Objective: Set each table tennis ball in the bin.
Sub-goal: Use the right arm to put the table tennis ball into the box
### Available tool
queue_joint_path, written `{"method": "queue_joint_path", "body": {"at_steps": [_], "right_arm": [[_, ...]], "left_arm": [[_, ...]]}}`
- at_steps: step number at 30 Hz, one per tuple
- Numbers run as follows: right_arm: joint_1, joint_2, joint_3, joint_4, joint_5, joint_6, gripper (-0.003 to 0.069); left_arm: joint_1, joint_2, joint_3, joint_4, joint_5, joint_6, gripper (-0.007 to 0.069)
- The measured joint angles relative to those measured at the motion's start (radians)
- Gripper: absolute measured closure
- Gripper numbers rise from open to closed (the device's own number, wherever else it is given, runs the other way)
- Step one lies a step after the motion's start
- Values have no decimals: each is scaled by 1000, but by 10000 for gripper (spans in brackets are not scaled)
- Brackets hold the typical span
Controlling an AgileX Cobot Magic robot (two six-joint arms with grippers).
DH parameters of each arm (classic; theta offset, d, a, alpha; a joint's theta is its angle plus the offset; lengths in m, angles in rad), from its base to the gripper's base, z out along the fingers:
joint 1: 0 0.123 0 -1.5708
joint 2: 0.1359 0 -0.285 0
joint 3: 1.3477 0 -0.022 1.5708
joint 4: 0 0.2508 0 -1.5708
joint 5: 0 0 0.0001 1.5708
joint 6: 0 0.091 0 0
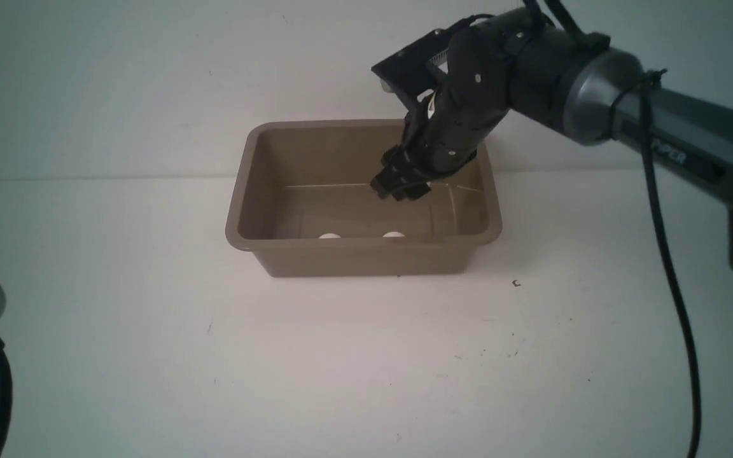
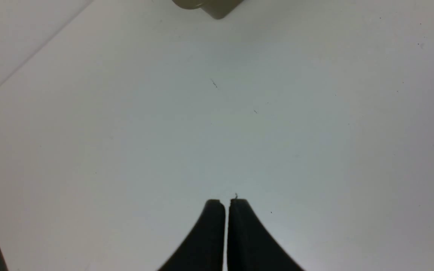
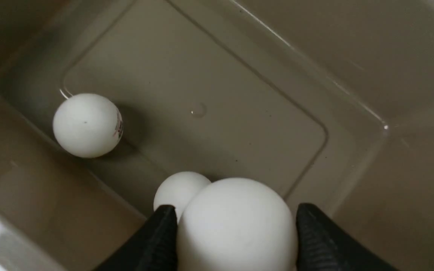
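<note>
Pale lettering runs along the grey link of the right arm (image 1: 691, 137). In the front view only its last letters, "PER", can be read, and what comes before them cannot be made out. In the right wrist view, one ball (image 3: 87, 125) on the floor of the bin (image 3: 352, 56) carries a small red and dark print on its side. It is seen nearly edge-on and is too small to read.

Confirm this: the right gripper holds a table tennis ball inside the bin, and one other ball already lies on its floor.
No: two table tennis balls, not one, lie on the bin floor, as the right wrist view shows. The right gripper does hold a third ball inside it.
</note>
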Motion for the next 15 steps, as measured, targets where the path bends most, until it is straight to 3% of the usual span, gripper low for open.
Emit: {"method": "queue_joint_path", "body": {"at_steps": [15], "right_arm": [[0, 51, -8, 0, -57, 0, 295]], "left_arm": [[0, 0, 0, 0, 7, 0, 629]]}}
